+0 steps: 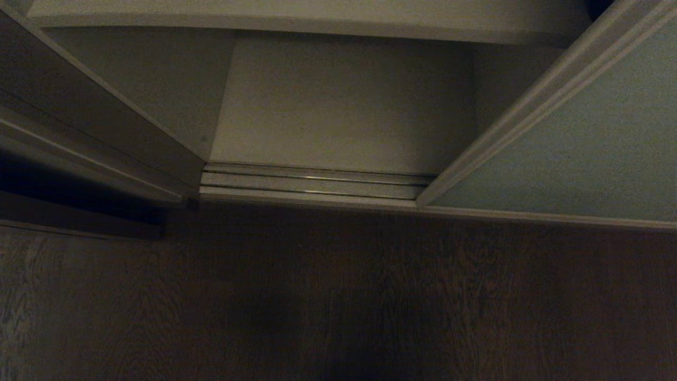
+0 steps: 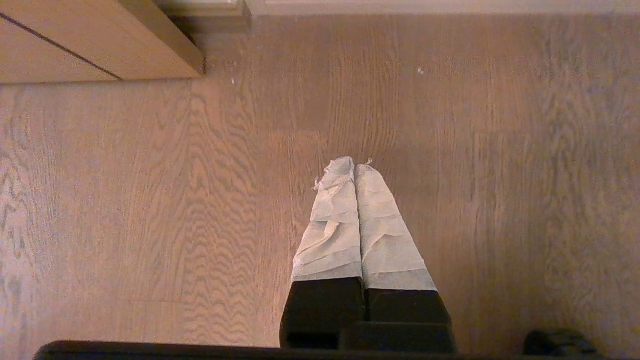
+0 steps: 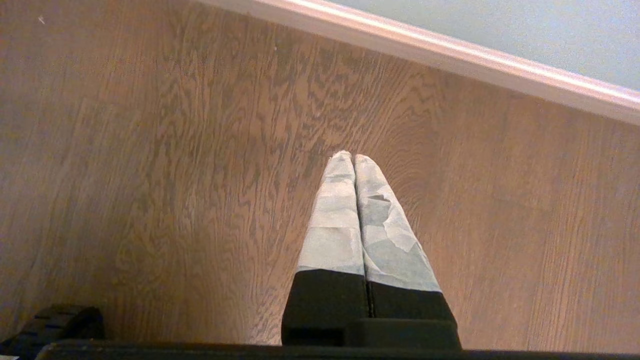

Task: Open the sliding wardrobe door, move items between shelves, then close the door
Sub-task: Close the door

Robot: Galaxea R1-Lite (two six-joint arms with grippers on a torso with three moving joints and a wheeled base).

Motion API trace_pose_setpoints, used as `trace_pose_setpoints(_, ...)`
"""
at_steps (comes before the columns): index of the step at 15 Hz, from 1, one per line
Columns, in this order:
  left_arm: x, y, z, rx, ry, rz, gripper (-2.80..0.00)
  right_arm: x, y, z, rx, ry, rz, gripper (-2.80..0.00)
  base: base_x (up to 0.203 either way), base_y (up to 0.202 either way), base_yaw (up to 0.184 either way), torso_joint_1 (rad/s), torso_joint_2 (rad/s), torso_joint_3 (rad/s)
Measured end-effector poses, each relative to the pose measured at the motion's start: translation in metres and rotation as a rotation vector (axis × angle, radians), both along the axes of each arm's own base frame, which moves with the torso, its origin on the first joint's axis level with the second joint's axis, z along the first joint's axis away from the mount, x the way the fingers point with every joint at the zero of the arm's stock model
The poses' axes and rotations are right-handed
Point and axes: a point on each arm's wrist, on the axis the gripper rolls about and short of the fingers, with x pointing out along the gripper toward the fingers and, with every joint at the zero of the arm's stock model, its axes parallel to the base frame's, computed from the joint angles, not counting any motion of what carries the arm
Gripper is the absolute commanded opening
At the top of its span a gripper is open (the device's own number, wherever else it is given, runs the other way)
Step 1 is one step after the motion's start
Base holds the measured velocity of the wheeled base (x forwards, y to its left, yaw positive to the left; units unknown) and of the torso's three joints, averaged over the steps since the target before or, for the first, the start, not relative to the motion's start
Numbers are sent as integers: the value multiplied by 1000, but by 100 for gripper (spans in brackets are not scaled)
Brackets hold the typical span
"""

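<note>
my left hand [image 2: 355,167], with its pale taped fingers pressed flat together, has nothing between them; it shows in the lower centre of its wrist view, pointing down at the brown wood-grain floor [image 2: 150,200]. my right hand [image 3: 354,157] sits the same way, taped fingers closed tip to tip on nothing, lower centre of its wrist view, above the same floor. neither arm reaches into the head view, so i judge both parked.

going outward, the tall pale grey-green sliding wardrobe door with its slim silvery frame [image 1: 582,143] fills the right side of the head view and shows again at the upper right of the right wrist view. it stands clear of the middle, so the wardrobe is open there: the silvery floor rail [image 1: 312,182] runs bare across the centre, and behind it lies the plain white bottom board of the wardrobe [image 1: 344,100], with the edge of a white shelf [image 1: 307,21] along the top of the frame. a darker panel [image 1: 90,137] slants down the left.

i see no soft toys anywhere, not on the bottom board and not on the strip of shelf in view. so i read the opening as done; whether the toys are moved i cannot tell. closing the door is certainly left, and neither hand is near its frame.
</note>
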Motion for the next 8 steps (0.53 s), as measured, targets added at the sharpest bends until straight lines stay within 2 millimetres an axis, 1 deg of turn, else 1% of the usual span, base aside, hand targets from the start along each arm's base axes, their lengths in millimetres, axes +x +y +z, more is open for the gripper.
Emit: trace_pose_setpoints(8,0,0,0,-12,-1,0,-280,0,0,0,0,0,0,-280,0,0,0,1,3,192)
